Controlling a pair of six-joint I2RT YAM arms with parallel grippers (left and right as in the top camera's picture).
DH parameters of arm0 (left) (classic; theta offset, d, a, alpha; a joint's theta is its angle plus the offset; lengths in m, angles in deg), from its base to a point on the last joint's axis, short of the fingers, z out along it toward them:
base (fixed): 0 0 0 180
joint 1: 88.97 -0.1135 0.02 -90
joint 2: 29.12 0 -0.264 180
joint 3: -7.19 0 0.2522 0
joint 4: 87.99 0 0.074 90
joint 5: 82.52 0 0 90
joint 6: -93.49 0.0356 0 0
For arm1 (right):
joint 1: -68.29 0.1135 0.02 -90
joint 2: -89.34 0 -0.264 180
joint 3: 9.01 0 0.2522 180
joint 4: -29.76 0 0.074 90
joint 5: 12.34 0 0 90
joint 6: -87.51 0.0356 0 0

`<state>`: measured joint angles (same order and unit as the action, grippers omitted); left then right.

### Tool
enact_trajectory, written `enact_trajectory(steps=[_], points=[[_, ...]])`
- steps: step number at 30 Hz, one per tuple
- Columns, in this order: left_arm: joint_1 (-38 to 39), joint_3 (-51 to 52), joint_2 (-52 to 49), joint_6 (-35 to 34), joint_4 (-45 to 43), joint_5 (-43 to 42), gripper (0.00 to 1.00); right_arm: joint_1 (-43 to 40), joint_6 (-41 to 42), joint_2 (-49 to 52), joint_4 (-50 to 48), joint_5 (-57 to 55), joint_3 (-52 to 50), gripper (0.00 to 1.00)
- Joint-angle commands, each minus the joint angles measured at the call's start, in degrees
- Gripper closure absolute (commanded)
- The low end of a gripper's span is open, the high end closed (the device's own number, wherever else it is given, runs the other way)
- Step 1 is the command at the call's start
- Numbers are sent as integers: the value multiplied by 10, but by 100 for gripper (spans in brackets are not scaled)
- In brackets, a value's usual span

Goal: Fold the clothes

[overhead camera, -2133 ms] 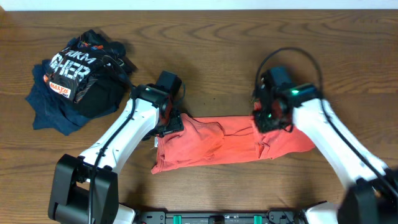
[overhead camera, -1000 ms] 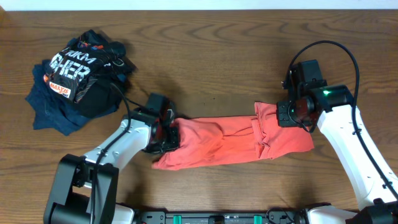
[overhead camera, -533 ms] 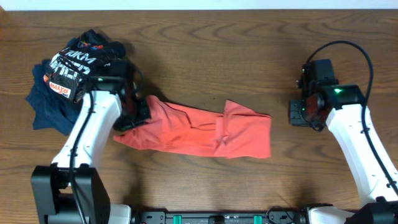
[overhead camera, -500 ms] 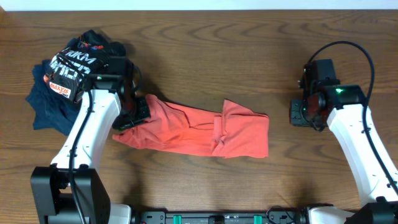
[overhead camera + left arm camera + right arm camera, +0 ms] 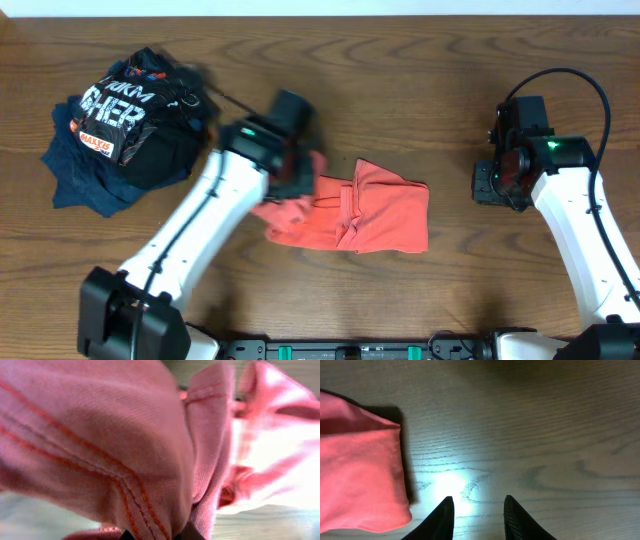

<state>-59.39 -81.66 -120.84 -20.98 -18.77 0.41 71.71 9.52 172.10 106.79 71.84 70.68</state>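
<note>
Seen from overhead, two white robot arms work on a wooden table [image 5: 400, 80]. The left gripper [image 5: 293, 176] is motion-blurred and covers the left end of a coral-red T-shirt [image 5: 380, 215], so its jaws cannot be made out from above. The T-shirt lies as a crumpled band just below the middle of the table. Its left end is bunched up under the gripper, and its right part lies flat with a straight right edge. Only plain red cloth shows.

The left wrist view is almost filled by red cloth close to the lens, crossed by stitched hems. Two dark fingertips [image 5: 192, 534] peek out at the bottom edge with fabric pinched between them, so this gripper is clamped on the T-shirt. The table behind is pale and out of focus.

The right wrist view shows the right gripper [image 5: 478, 515] with its fingers spread and nothing between them, over bare wood. The T-shirt's right edge lies to their left, apart from them.

At the upper left, a black garment [image 5: 120, 110] with white lettering is heaped on a navy garment [image 5: 75, 175], well apart from the T-shirt. Bare wood stretches along the far side and between the T-shirt and the right arm. The arm bases cut off the near edge.
</note>
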Motion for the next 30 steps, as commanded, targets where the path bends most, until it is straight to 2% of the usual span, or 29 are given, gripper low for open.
enact_trajectory(steps=[1, 12, 18, 23, 30], points=[[54, -11, -14, -47, -21, 3, 94, -4, 6, 0, 4, -4, 3, 69], [151, -11, -52, -91, -99, -10, 94, -4, 6, 0, 13, -4, 3, 68], [152, -12, -52, -121, -128, -37, 94, -4, 6, 0, 20, -4, 3, 67], [152, -12, -52, -121, -175, -99, 94, -4, 6, 0, 20, -4, 3, 67], [152, -12, -52, -136, -185, -105, 94, -4, 6, 0, 21, -4, 3, 67]])
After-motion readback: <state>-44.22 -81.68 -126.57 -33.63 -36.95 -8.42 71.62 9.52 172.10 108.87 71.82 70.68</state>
